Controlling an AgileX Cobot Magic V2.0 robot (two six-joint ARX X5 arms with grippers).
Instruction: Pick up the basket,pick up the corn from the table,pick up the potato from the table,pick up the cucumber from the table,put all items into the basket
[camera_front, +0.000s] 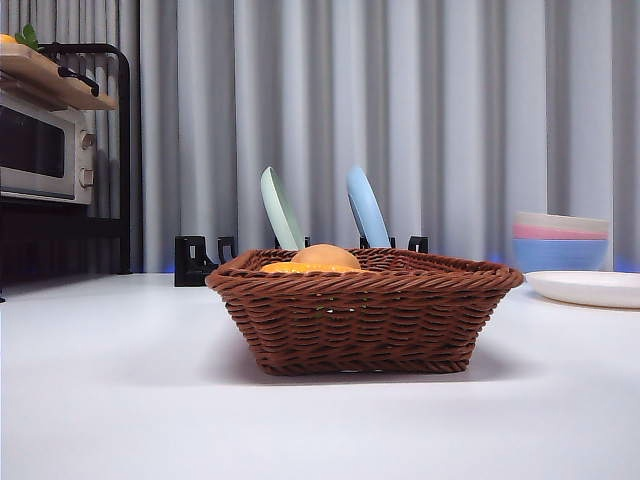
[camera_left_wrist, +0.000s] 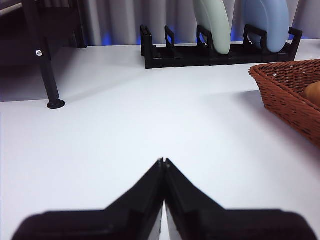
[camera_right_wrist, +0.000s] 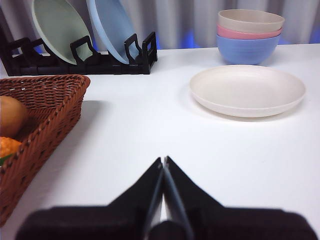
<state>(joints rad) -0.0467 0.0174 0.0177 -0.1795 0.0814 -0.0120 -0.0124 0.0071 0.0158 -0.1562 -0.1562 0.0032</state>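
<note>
- Both pincers hang low over the bare white desk, clenched on nothing: left pincer, right pincer.
- Between them, apart from each, sits the basket.
- Inside it lie the potato and corn.

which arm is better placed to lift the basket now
The right. The basket lies between both shut end effectors, left and right. Potato and corn sit inside. The right seems slightly closer to its rim.
</note>
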